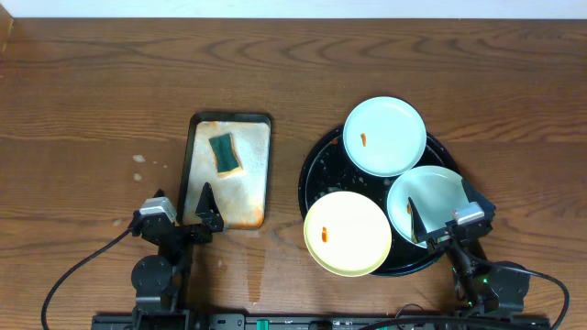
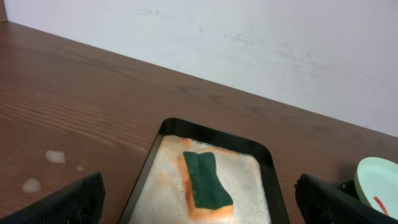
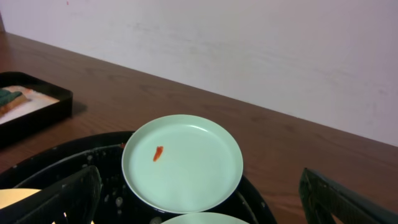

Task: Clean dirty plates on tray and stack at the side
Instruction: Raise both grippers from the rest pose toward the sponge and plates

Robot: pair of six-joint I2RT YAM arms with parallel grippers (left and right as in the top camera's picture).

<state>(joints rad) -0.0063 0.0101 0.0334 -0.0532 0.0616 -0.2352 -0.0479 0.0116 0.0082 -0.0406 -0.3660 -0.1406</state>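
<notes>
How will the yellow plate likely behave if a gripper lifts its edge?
The yellow plate looks rigid and shallow, so it should lift without flexing. It overhangs the rim of the tray, so a push may tilt or slide it. The wet-looking tray suggests a slippery grip.

We see both arms [image 1: 174, 236] in matte black, with round bases [image 1: 151, 275], grey camera blocks [image 1: 156, 209] at the wrists, wedge-shaped fingers on the left gripper [image 1: 209, 209] and right gripper [image 1: 437, 192], and thin black cables [image 1: 73, 273].
</notes>
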